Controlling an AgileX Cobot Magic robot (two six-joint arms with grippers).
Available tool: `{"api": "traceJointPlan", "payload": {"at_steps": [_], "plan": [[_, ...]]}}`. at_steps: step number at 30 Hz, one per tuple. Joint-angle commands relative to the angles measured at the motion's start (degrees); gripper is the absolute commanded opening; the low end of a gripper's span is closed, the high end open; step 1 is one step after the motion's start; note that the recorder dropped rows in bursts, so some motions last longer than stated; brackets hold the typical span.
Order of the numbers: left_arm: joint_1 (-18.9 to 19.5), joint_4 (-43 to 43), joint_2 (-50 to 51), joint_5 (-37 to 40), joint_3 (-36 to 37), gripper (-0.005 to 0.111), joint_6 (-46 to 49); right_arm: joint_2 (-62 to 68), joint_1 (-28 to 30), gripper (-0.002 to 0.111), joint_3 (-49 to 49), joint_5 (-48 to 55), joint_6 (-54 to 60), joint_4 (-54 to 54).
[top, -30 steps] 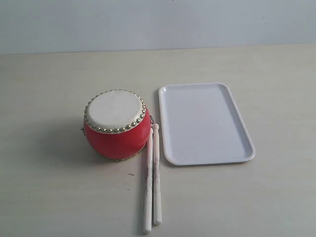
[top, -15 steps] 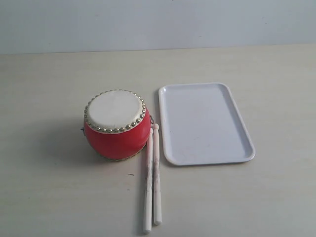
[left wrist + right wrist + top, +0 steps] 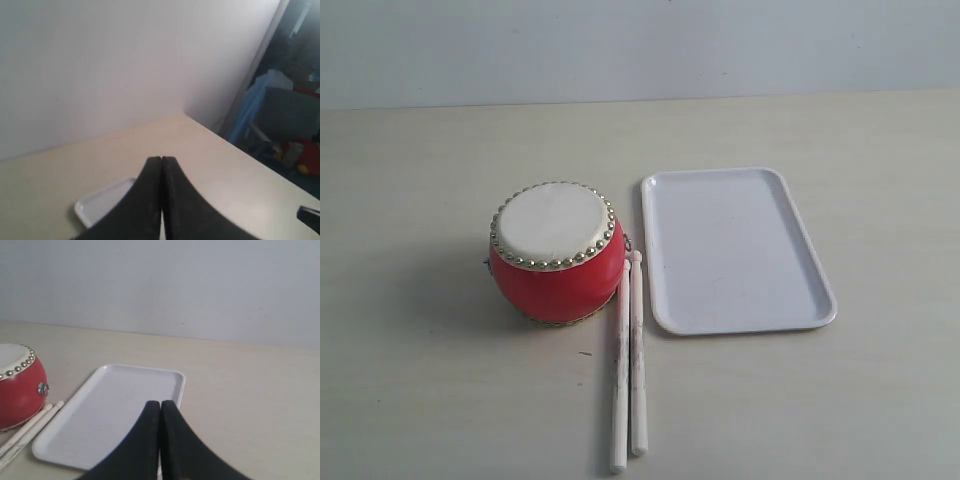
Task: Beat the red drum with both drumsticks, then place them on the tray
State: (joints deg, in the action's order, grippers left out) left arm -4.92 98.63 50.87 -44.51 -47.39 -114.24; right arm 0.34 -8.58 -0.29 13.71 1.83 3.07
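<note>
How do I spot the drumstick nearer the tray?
Start at the red drum, left of the white tray. Two drumsticks lie side by side in front of their gap. Beside the drum-side drumstick, yours is the tray-side drumstick, its tip farther back.

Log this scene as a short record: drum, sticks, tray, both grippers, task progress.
red drum: upright on the table, skin up
drumsticks: side by side on the table, tips by the drum, between drum and tray
tray: right of the drum, exterior view, nothing on it
left gripper: shut, holding nothing
right gripper: shut, holding nothing
progress: drumsticks not yet picked up
</note>
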Motion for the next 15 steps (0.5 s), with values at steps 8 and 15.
{"api": "traceJointPlan", "payload": {"at_steps": [8, 15], "plan": [[-10.4, 1.3, 3.8, 24.9, -0.8, 0.000, 30.3, -0.3, 0.3, 0.000, 0.3, -1.4, 0.0, -0.2], [-21.5, 1.3, 3.8, 48.3, 0.2, 0.000, 70.2, -0.3, 0.3, 0.000, 0.3, -1.5, 0.0, -0.2]]}}
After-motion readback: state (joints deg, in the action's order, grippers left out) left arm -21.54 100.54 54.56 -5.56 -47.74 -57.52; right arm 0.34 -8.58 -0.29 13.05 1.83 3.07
